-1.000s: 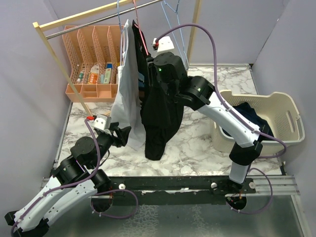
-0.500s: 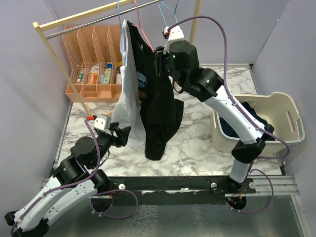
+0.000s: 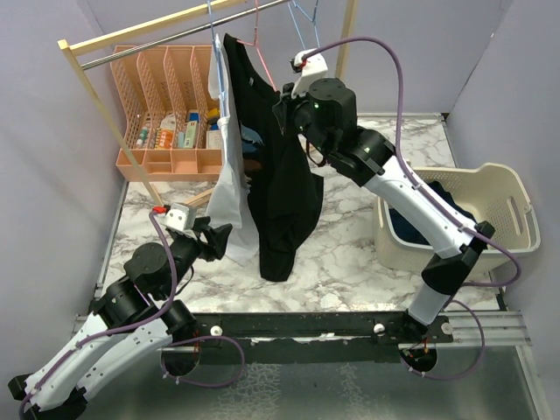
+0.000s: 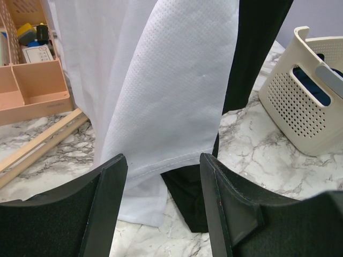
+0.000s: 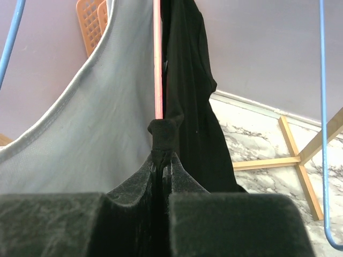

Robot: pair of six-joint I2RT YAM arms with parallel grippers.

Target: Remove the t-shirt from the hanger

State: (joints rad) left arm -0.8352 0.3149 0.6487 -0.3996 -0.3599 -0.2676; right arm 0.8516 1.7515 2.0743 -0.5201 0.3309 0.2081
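The black t-shirt (image 3: 282, 179) hangs from a red hanger (image 3: 255, 19) on the rail, its hem near the table. My right gripper (image 3: 285, 103) is high beside the shirt's shoulder, shut on a bunch of its black fabric (image 5: 163, 134) just below the red hanger's bar (image 5: 157, 59). My left gripper (image 3: 219, 238) is low and open, with the hem of a white shirt (image 4: 166, 80) just beyond its jaws and nothing held. The black t-shirt (image 4: 257, 48) hangs behind the white one.
The white shirt (image 3: 229, 166) hangs on a blue hanger left of the black one. An empty blue hanger (image 5: 323, 107) hangs to the right. A peach organizer (image 3: 166, 114) stands at the back left. A cream basket (image 3: 507, 210) with dark clothes is on the right.
My right gripper has moved slightly toward the rail, taking the black shirt's shoulder fabric with it. The left arm has not moved.
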